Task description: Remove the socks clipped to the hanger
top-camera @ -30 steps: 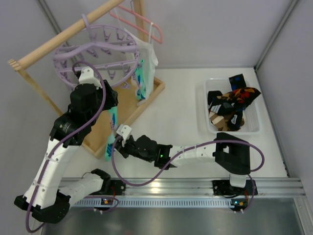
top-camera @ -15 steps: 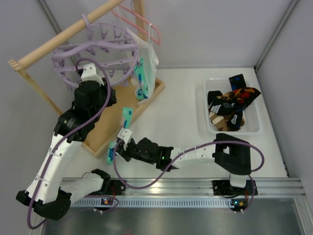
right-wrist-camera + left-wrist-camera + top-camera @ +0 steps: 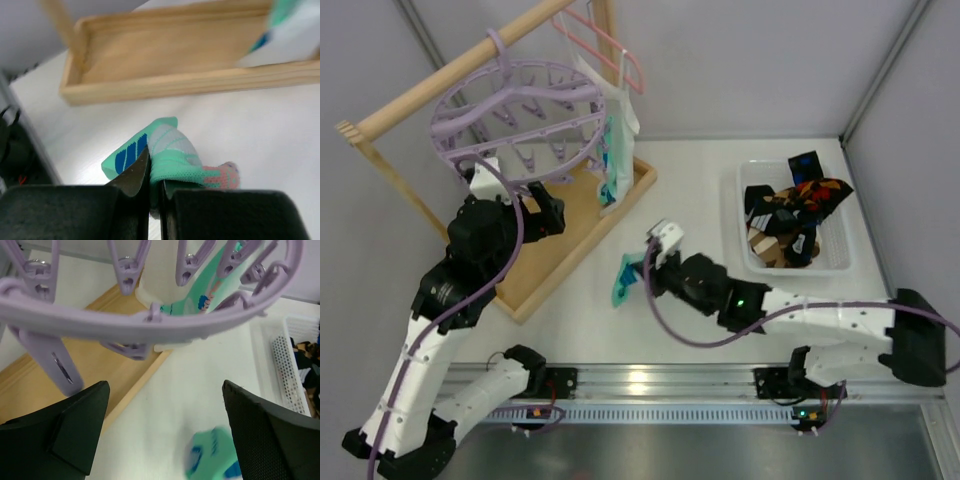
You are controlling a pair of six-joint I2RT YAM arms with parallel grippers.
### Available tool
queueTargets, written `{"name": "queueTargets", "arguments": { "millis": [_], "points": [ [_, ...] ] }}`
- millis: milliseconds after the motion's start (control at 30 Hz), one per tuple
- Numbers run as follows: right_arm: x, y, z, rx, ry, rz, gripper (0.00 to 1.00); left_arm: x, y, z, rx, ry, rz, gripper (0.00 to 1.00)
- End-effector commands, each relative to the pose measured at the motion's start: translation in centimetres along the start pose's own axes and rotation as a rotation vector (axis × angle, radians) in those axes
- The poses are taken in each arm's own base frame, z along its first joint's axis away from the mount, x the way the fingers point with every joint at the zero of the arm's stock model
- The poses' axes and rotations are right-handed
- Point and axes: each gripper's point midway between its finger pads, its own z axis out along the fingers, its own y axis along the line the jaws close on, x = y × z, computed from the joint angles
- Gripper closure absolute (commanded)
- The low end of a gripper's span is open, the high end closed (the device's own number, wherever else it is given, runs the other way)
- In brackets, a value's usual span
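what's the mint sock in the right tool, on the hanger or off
Off. The right tool is shut on the mint sock, which hangs from no clip and sits well apart from the hanger.

Mint socks [image 3: 626,280]: 2. Lavender hanger [image 3: 515,105]: 1. Pink wire hanger [image 3: 610,45]: 1. White cloth [image 3: 623,100]: 1. Wooden rack [image 3: 440,80]: 1. Basket [image 3: 741,230]: 1, w/ sock pile [image 3: 785,215], no. unclear.

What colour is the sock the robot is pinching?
Mint green sock with blue stripes and some pink; clearest in the right wrist view.
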Motion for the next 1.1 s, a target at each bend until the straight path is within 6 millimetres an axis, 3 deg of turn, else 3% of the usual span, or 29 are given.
{"name": "queueTargets", "arguments": {
  "millis": [0,33,67,100,133,167,233,267,333,367,467,533,567,600,633,667,733,767,800,833,867,967,1067],
  "points": [
    [-4.8,-10.1,-5.7,0.311,-0.003,0.111,1.00,0.0,-1.1,-2.3,0.130,-0.042,-0.012,0.02],
    [-5.2,-12.0,-6.7,0.360,0.007,0.120,1.00,0.5,-1.4,-2.8,0.162,-0.035,-0.012,0.02],
    [-4.0,-15.9,-8.5,0.472,0.088,0.119,1.00,1.2,-1.2,-3.6,0.192,-0.038,-0.017,0.02],
    [-6.2,-17.9,-10.0,0.540,0.058,0.130,1.00,1.9,-1.7,-4.2,0.234,-0.027,-0.025,0.02],
    [-6.4,-21.8,-12.0,0.660,0.073,0.144,1.00,2.8,-1.3,-4.8,0.250,-0.029,-0.026,0.02],
    [-5.8,-23.5,-13.5,0.720,0.124,0.146,1.00,3.3,-1.2,-5.1,0.260,-0.026,-0.028,0.02],
    [-7.2,-26.8,-15.5,0.804,0.130,0.158,1.00,4.3,-0.9,-5.6,0.277,-0.029,-0.030,0.02],
    [-7.2,-30.0,-17.7,0.913,0.135,0.187,1.00,5.1,-0.3,-6.0,0.274,-0.035,-0.032,0.02],
    [-7.5,-33.2,-19.2,1.004,0.162,0.202,1.00,5.9,0.5,-6.2,0.262,-0.051,-0.033,0.02],
    [-7.4,-35.9,-20.2,1.081,0.181,0.224,1.00,6.7,1.0,-6.4,0.260,-0.059,-0.027,0.02],
    [-6.1,-40.0,-21.6,1.177,0.237,0.258,1.00,6.9,1.6,-7.3,0.269,-0.098,-0.039,0.02],
    [-3.6,-42.5,-20.0,1.165,0.303,0.299,1.00,6.6,1.5,-8.0,0.296,-0.128,-0.049,0.02],
    [-2.2,-43.8,-20.2,1.173,0.329,0.338,1.00,6.5,1.5,-8.4,0.305,-0.145,-0.055,0.02],
    [0.7,-44.8,-18.4,1.121,0.394,0.393,1.00,6.6,1.6,-8.5,0.307,-0.146,-0.054,0.02],
    [2.1,-45.4,-17.5,1.097,0.411,0.416,1.00,6.6,1.6,-8.6,0.309,-0.149,-0.053,0.02],
    [5.4,-45.9,-16.3,1.065,0.481,0.457,1.00,6.5,1.6,-8.7,0.314,-0.153,-0.054,0.02],
    [8.5,-44.9,-13.7,0.941,0.501,0.548,1.00,6.5,1.6,-8.7,0.313,-0.155,-0.055,0.02],
    [11.0,-44.8,-12.6,0.896,0.514,0.596,1.00,6.6,1.7,-8.7,0.312,-0.156,-0.056,0.02],
    [11.5,-43.3,-10.5,0.764,0.477,0.681,1.00,6.6,1.6,-8.7,0.313,-0.155,-0.056,0.02],
    [12.2,-43.1,-9.7,0.716,0.451,0.724,1.00,6.5,1.6,-8.8,0.315,-0.158,-0.058,0.02],
    [13.8,-43.8,-10.0,0.702,0.434,0.783,1.00,6.5,1.6,-8.8,0.315,-0.159,-0.059,0.02],
    [15.5,-44.3,-10.0,0.682,0.442,0.864,1.00,6.5,1.7,-9.0,0.319,-0.164,-0.060,0.02],
    [14.8,-44.2,-10.7,0.672,0.412,0.880,1.00,6.5,1.7,-9.0,0.317,-0.166,-0.062,0.02]
  ]
}}
